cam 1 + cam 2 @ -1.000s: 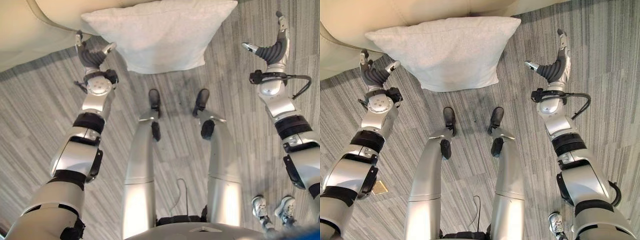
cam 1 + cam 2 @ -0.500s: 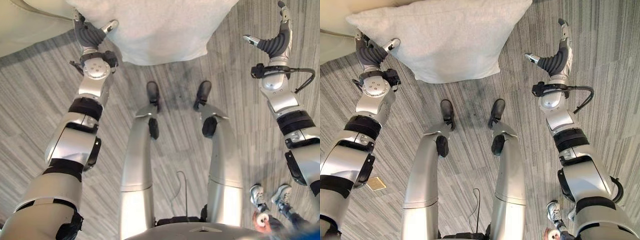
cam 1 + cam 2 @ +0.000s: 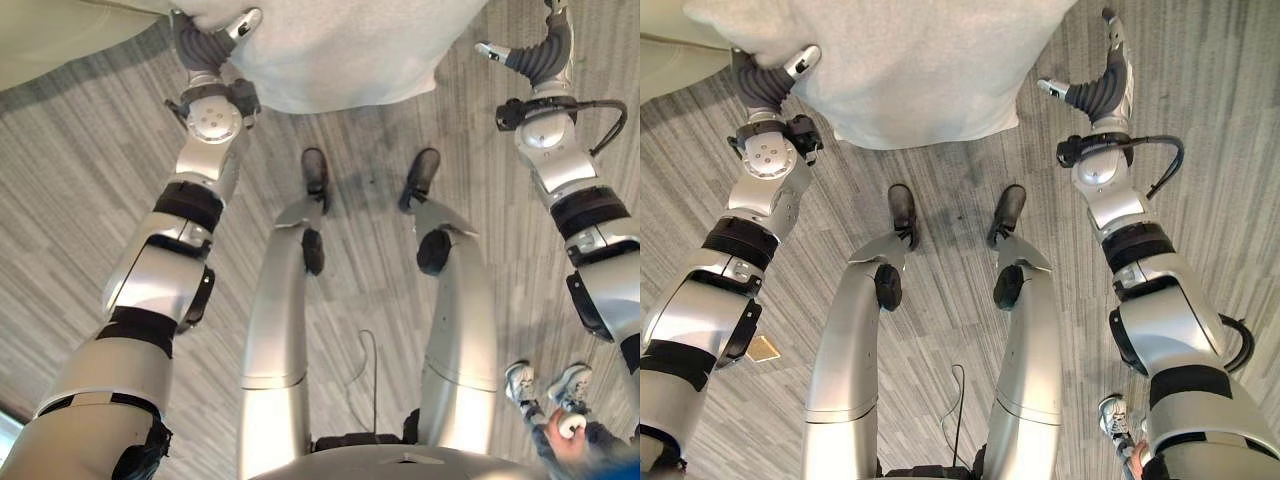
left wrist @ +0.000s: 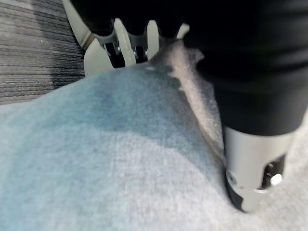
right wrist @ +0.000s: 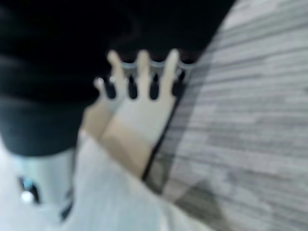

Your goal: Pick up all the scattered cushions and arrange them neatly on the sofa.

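**Q.** Left eye view: where is the task's thing?

**A.** The pale cushion (image 3: 330, 50) fills the 12 o'clock edge, resting on the grey striped carpet (image 3: 80, 200) against the sofa (image 3: 60, 30) at 10 o'clock. The left hand (image 3: 205, 40) is at the cushion's 9 o'clock side, thumb lying on the fabric. The right hand (image 3: 535, 50) stands at the cushion's 3 o'clock side, just beside it, thumb spread wide. A person's shoes (image 3: 545, 385) show at 5 o'clock.

**Q.** Right eye view?

**A.** Same layout. The left hand touches the cushion's edge; the right hand's thumb points toward the cushion with carpet visible between them.

**Q.** Left wrist view: what state is the hand in?

**A.** The fingers (image 4: 130, 45) reach straight along the far side of a raised fold of fabric, the thumb on the near side. The hand brackets the cushion's border loosely; it is spread, not clenched on it.

**Q.** Right wrist view?

**A.** The fingers (image 5: 142, 72) are extended and parted, holding nothing; the cushion's corner and the sofa lie beyond them.

**Q.** How will the cushion handle?

**A.** Judged from its wrinkling, it is soft, light and compliant. It will likely sag if pinched at one corner. Pressing flat hands inward on opposite sides, at 9 and 3 o'clock, seems the surest hold.
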